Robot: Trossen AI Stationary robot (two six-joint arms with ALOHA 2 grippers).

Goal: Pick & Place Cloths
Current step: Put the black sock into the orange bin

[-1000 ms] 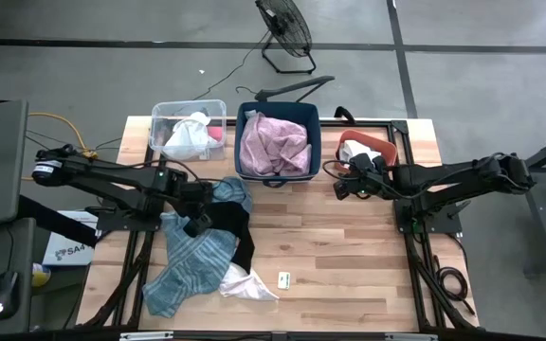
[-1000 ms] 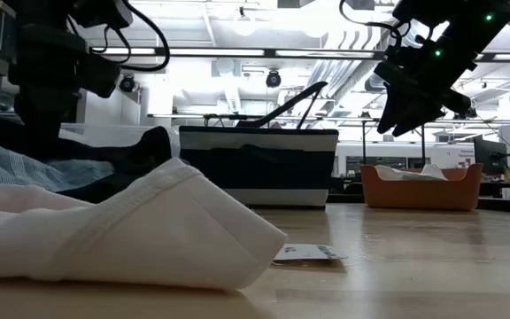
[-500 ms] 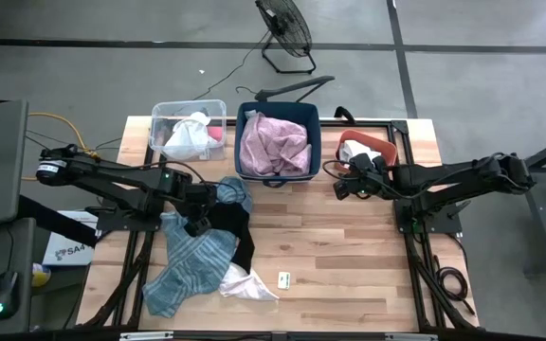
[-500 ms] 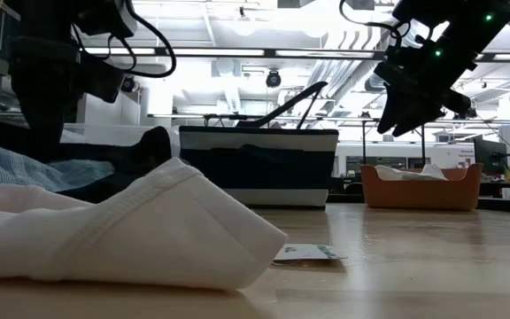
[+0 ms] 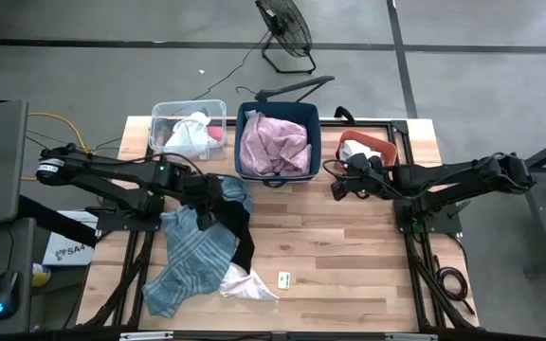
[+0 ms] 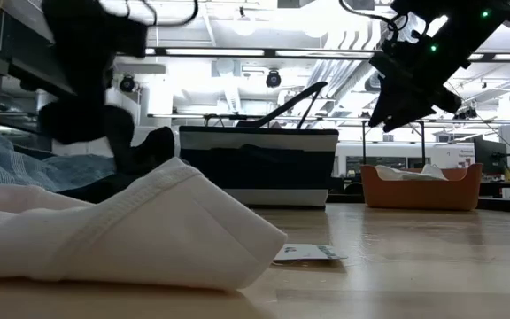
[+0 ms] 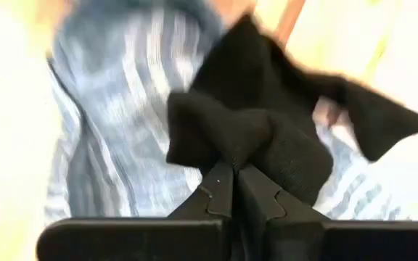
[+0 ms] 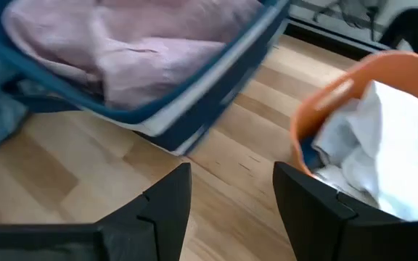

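My left gripper (image 7: pixel 232 170) is pinched on a bunched fold of the black cloth (image 7: pixel 267 123), which lies on the teal plaid cloth (image 5: pixel 192 256) at table left. It looks light, limp and drapey, so I'd grab gathered folds. Right gripper (image 8: pixel 231 192) hangs spread and empty near the orange bin (image 5: pixel 373 145). Paper tag (image 5: pixel 284 278) unreadable; a box off the table's left reads "SA4".
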